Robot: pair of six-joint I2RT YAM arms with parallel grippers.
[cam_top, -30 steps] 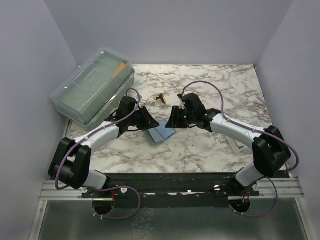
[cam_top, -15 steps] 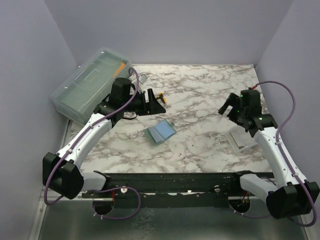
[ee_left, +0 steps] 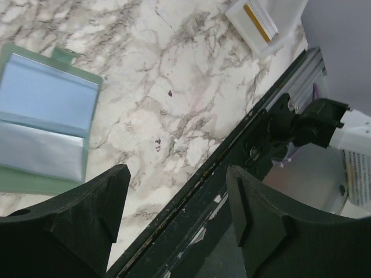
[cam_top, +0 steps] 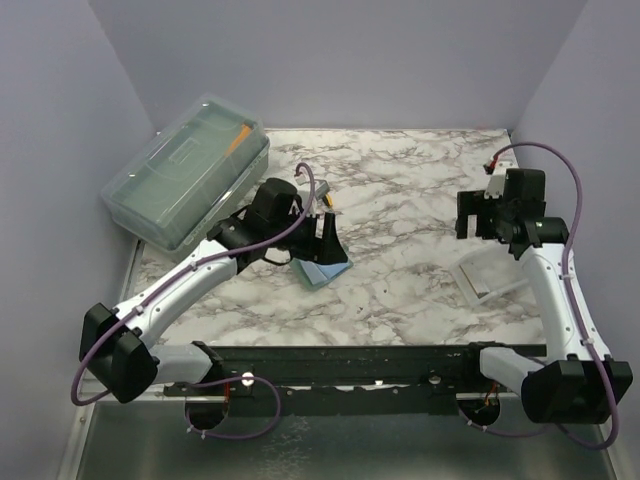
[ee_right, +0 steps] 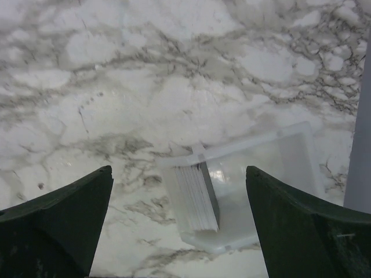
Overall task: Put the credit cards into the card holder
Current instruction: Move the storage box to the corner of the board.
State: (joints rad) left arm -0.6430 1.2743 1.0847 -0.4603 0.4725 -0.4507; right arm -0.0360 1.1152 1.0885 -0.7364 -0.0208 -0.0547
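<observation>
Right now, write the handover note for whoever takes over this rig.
Left end effector: open, empty, beside the card holder.
Right end effector: open, empty, over the tray.
Card holder lies open, flat on the table; pocket contents unclear.
Credit cards stand stacked on edge in the tray.
Done: holder open.
Left: cards into its pockets.

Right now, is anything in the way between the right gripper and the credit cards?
Nothing visible. The open right gripper points down toward the credit cards, which sit stacked in the white tray, and no object lies between them.
</observation>
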